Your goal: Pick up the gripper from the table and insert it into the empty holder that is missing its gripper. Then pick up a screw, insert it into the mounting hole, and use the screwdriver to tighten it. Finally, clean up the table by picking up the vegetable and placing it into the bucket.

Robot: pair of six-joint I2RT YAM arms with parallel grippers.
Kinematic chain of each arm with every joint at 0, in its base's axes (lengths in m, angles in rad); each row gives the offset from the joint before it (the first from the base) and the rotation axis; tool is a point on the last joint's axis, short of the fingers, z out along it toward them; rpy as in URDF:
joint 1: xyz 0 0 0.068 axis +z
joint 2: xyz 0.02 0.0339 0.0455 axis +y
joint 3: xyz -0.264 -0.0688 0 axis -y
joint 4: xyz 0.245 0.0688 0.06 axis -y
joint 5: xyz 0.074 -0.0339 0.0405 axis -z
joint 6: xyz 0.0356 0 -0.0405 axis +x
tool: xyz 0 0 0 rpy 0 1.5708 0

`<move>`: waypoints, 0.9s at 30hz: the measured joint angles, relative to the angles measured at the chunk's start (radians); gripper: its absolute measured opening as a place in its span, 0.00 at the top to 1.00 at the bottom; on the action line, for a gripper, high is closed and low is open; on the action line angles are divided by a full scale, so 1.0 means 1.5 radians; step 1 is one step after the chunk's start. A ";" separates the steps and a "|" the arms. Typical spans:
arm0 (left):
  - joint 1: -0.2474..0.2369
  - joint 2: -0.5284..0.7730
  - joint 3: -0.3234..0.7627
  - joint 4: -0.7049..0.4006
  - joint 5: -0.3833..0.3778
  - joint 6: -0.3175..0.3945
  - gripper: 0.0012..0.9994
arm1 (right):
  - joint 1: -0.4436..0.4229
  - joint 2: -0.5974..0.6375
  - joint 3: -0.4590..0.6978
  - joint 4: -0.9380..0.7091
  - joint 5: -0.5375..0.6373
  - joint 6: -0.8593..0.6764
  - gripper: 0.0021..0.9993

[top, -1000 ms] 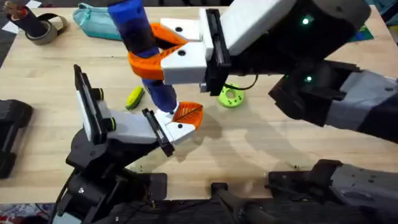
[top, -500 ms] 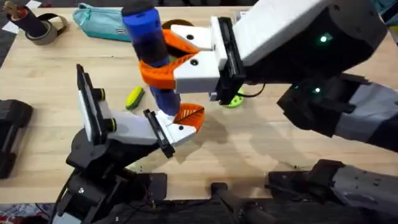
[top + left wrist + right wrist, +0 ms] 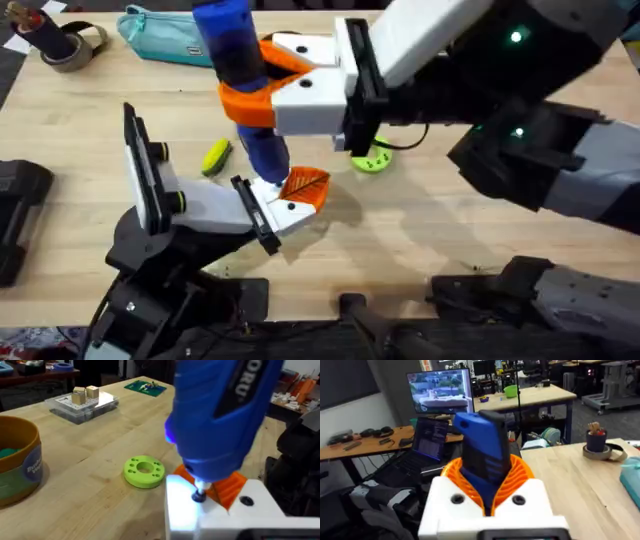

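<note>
The right gripper [image 3: 262, 85], entering from the right side of the wooden bench [image 3: 420, 230], pinches the screwdriver [image 3: 240, 85] between its orange ribbed pads [image 3: 245, 105], which close around the dark band of the blue handle; the right wrist view shows the same clasp, the pads [image 3: 517, 477] wrapping the handle on both sides. The screwdriver stands nearly upright, tilted slightly, with its lower shaft reaching down to the gripper [image 3: 298, 192], the white block with the orange wedge finger that now sits on the holder [image 3: 252, 212], the black rail plate at the end of the white wrist of the black-based arm. In the left wrist view the screwdriver [image 3: 220, 420] ends in a small dark tip resting at a hole in the white block [image 3: 210, 510], with the orange wedge just behind the tip. The left gripper is shut. The vegetable [image 3: 216, 156] lies on the bench just left of the screwdriver's shaft, apart from it. A round green disc [image 3: 371, 157] with holes lies to the screwdriver's right, beneath the right arm. The bucket [image 3: 17, 460] stands left of the disc, away from the screwdriver, in the left wrist view. A teal pouch [image 3: 165, 38] lies at the far edge, left of the screwdriver's handle.
</note>
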 joint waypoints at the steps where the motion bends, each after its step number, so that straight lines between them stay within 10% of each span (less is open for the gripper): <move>1: 0.000 0.000 0.000 0.000 0.000 0.000 0.99 | -0.001 0.003 0.003 -0.001 -0.001 0.000 0.96; 27: 0.000 -0.001 0.000 0.002 -0.010 0.005 0.99 | 0.000 0.014 0.072 -0.090 -0.057 -0.085 0.96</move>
